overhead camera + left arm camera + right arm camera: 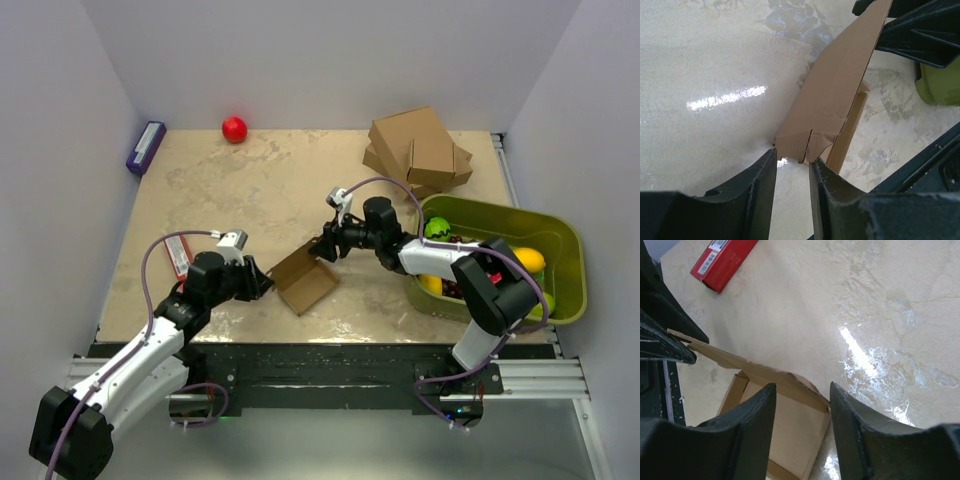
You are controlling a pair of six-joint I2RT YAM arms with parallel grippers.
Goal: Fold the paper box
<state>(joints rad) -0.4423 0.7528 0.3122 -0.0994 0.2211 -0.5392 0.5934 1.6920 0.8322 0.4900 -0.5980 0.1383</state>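
Note:
The paper box [305, 282] is a small brown cardboard tray with one long flap raised, lying on the table between the two arms. My left gripper [262, 285] is at its left end. In the left wrist view the fingers [765, 190] stand a little apart, and the notched end of the flap [835, 90] lies just past their tips, with bare table showing in the gap. My right gripper [322, 248] is at the far right corner. Its open jaws [801, 386] straddle the corner of the flap over the tray floor [790, 425].
A red packet [178, 255] lies left of the left arm. A stack of bigger cardboard boxes [420, 150] sits at the back right. A green bin [560, 250] with fruit is at the right. A red ball [234, 129] and a purple box [146, 147] are at the back.

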